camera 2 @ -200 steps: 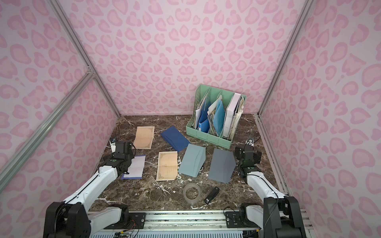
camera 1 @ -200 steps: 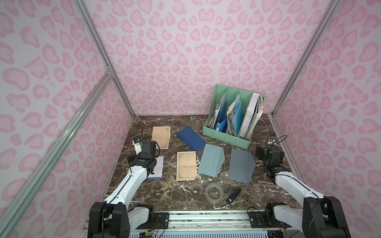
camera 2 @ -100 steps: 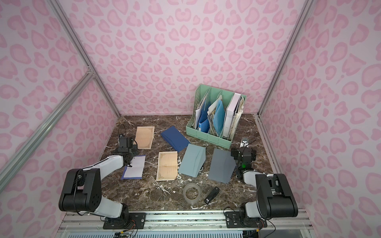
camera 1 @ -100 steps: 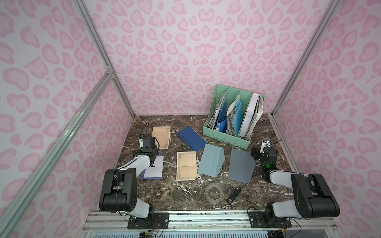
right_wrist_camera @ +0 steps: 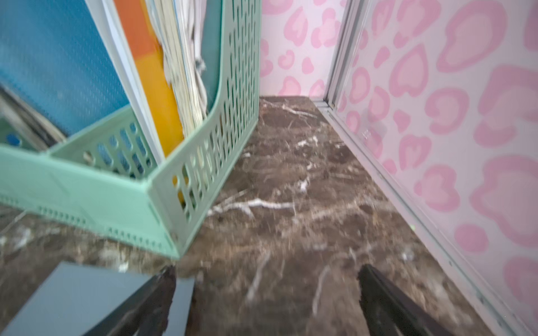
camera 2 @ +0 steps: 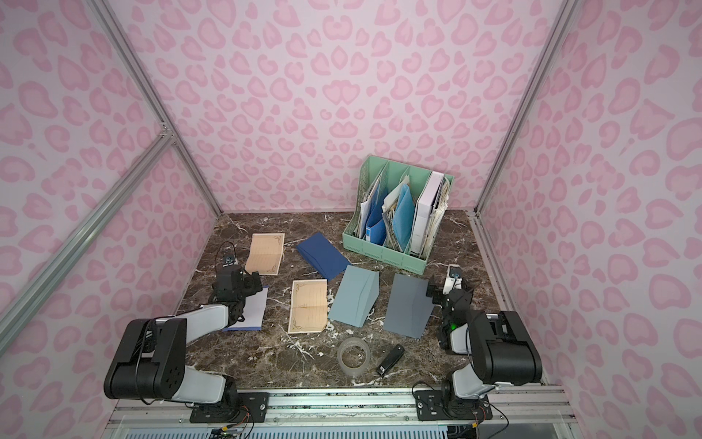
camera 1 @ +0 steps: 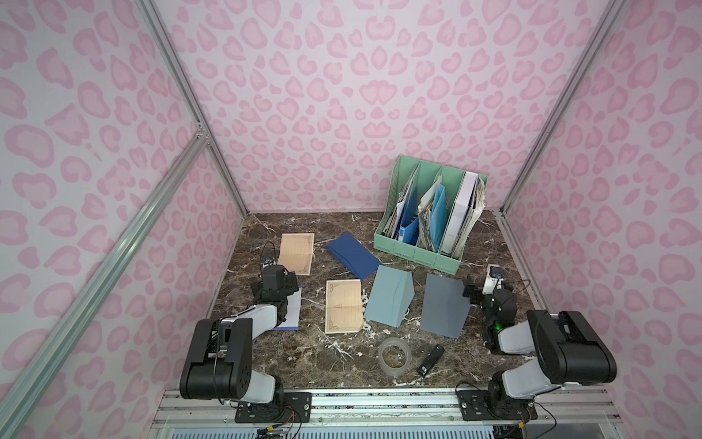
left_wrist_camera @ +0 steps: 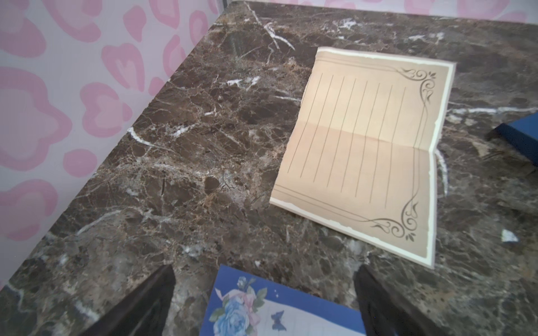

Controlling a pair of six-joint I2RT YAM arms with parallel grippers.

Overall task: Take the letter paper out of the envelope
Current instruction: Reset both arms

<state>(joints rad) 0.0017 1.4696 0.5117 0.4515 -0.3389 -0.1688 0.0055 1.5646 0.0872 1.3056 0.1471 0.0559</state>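
We see a dark marble table (camera 1: 342, 365) boxed in by pink heart-print walls (camera 1: 342, 95); our left end effector (left_wrist_camera: 265, 270) and right end effector (right_wrist_camera: 267, 270) both stand spread

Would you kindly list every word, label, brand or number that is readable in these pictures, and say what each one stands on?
No text is readable in any view.
Small black object: a white mark at its near end, too small to read.
Beige lined sheet: ruled lines and corner scrolls, no words.
Blue flowered sheet: flowers and a butterfly, no words visible.
Green file rack: no label on its papers is legible.
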